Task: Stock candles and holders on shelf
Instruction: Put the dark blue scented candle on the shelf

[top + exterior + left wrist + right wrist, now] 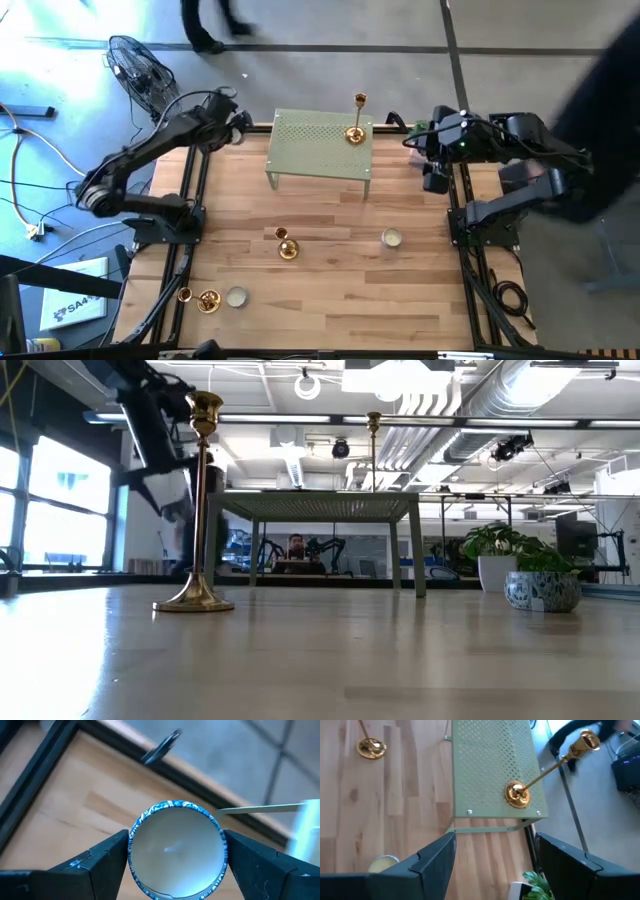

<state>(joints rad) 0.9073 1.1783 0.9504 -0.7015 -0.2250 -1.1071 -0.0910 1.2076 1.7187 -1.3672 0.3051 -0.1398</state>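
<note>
Left gripper (175,865) clamping blue-rimmed candle (175,850) near table edge (45,775); right gripper (495,865) spread.

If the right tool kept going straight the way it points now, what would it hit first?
Probably the pale sage-green perforated metal shelf. The right tool, fingers apart and empty, looks down towards its near edge, where a tall shiny gold candle holder already stands. Depth is unclear, so it might meet the wooden tabletop just short of it.
</note>
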